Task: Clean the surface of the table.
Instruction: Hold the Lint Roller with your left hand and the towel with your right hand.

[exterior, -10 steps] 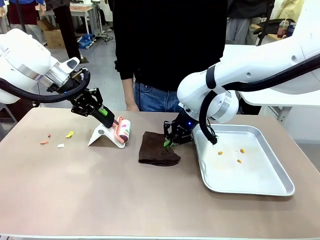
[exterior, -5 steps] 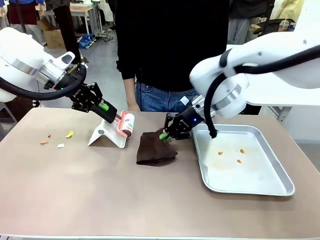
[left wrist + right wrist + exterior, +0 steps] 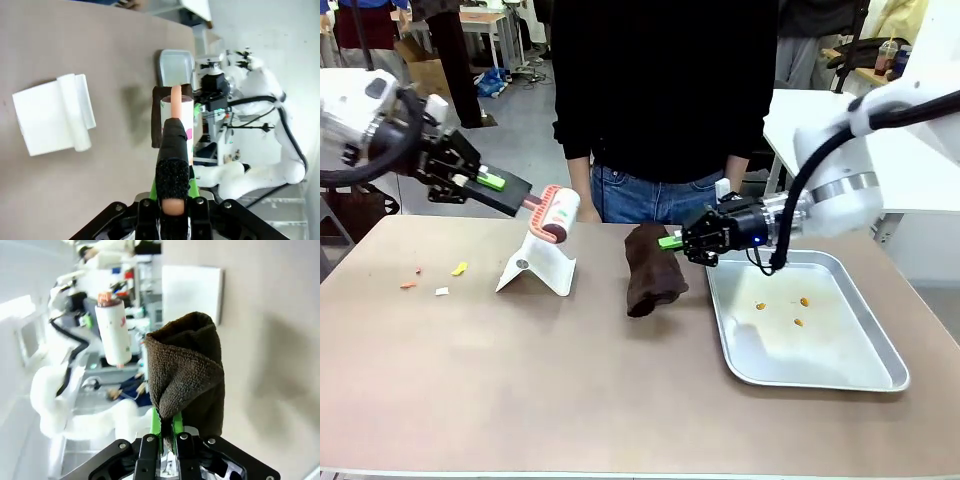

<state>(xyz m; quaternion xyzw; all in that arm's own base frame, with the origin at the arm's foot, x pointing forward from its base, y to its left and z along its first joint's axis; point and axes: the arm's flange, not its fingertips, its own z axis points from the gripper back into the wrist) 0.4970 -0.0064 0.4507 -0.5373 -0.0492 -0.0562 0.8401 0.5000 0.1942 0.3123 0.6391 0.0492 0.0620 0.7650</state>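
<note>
So the tan worktop (image 3: 570, 380) filled the foreground from edge to edge, with a person (image 3: 660, 90) in a black top and jeans standing at its far side. The left gripper (image 3: 492, 183) was clamped on the black foam handle of a lint roller (image 3: 552, 212), holding it up in the air with the roll end just over the top of a white stand (image 3: 538, 270) that sat on the worktop. The left wrist view showed the same grip, handle pinched between the fingers.

The right gripper (image 3: 672, 242) was closed on the top edge of a dark brown cloth (image 3: 652, 272), which hung down bunched up. Its bottom end was in the air, clear above the worktop. In the right wrist view the green pads (image 3: 156, 426) were squeezed tight on the fabric.

Right next to the cloth was a silver metal tray (image 3: 820, 380) with a few orange crumbs (image 3: 804, 301) in it. Over on the robot's left, some small paper scraps (image 3: 458, 268) in yellow, orange and white lay on the worktop, well apart from the stand.
</note>
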